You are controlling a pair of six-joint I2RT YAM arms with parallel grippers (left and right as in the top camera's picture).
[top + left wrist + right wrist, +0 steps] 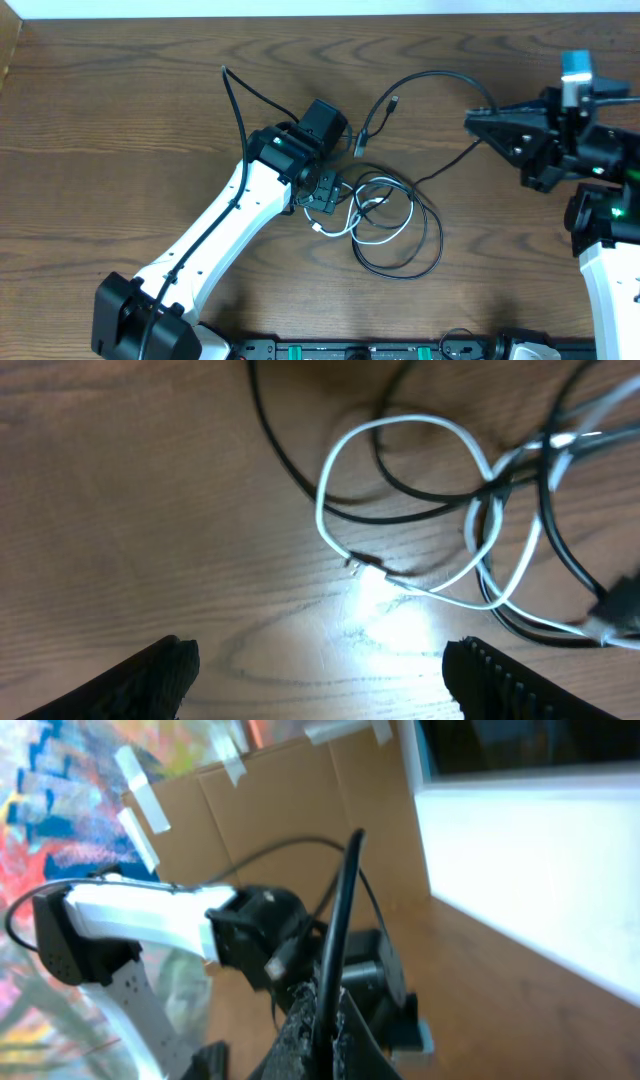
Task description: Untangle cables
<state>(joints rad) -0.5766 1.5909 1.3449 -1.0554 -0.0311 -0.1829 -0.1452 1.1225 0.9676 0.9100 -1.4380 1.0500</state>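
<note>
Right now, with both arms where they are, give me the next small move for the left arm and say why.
Probably lower the left gripper and close on the white cable. Its jaws stand open well above that loop, which lies tangled with the black ones, while the right gripper is shut on a black cable, so the two could then be drawn apart.

table [120,150]: dark wood grain; backdrop: taped cardboard panel [290,810]; beside it: white surface [520,850]
</note>
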